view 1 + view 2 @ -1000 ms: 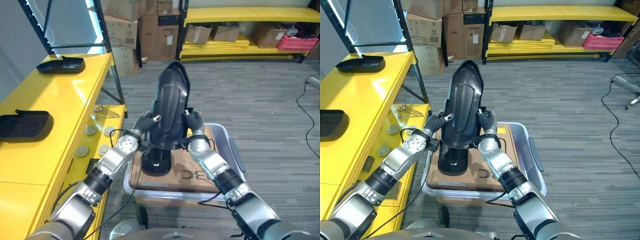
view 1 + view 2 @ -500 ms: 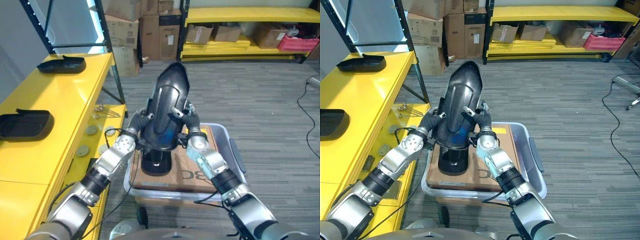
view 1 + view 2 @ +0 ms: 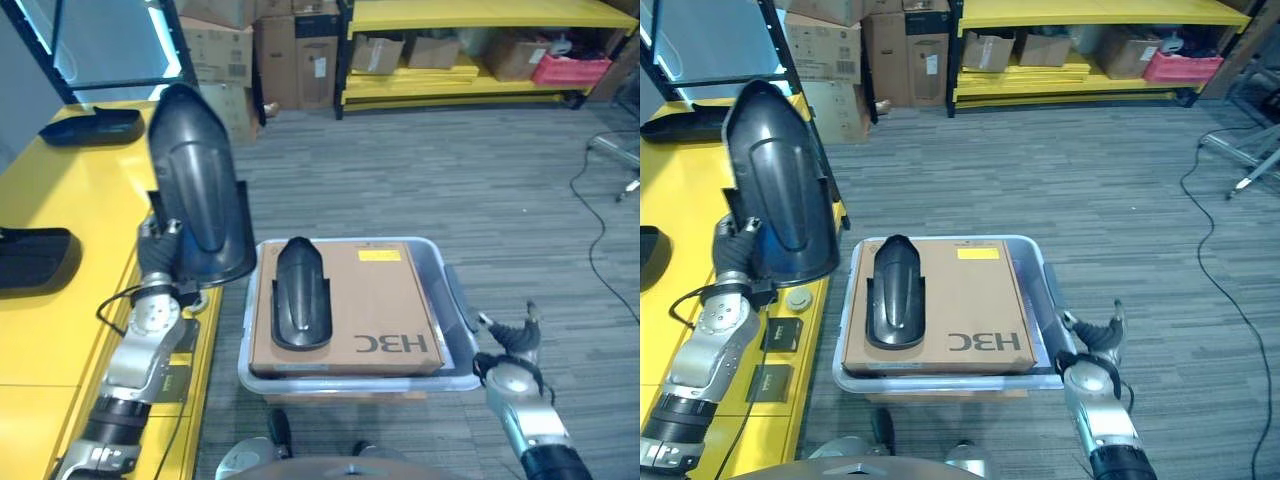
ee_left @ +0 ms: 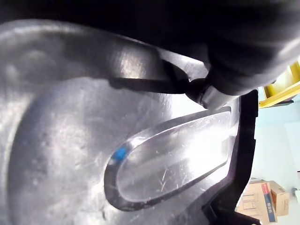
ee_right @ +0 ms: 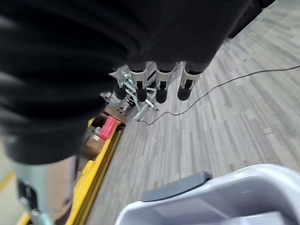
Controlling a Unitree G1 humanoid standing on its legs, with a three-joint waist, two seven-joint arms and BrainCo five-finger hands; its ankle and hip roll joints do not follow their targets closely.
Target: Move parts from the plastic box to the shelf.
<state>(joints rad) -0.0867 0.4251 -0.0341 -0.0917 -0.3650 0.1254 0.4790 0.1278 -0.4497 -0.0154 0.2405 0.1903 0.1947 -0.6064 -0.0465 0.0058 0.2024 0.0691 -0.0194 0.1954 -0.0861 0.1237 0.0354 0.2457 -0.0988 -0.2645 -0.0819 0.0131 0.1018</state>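
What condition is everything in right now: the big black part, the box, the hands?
Large black moulded part: upright, held above the yellow shelf's edge.
Left hand: gripping the large part's lower end.
Right hand: fingers relaxed, holding nothing.
Small black moulded part: lying flat on the brown cardboard box.
Grey plastic box: uncovered, closed cardboard box inside.
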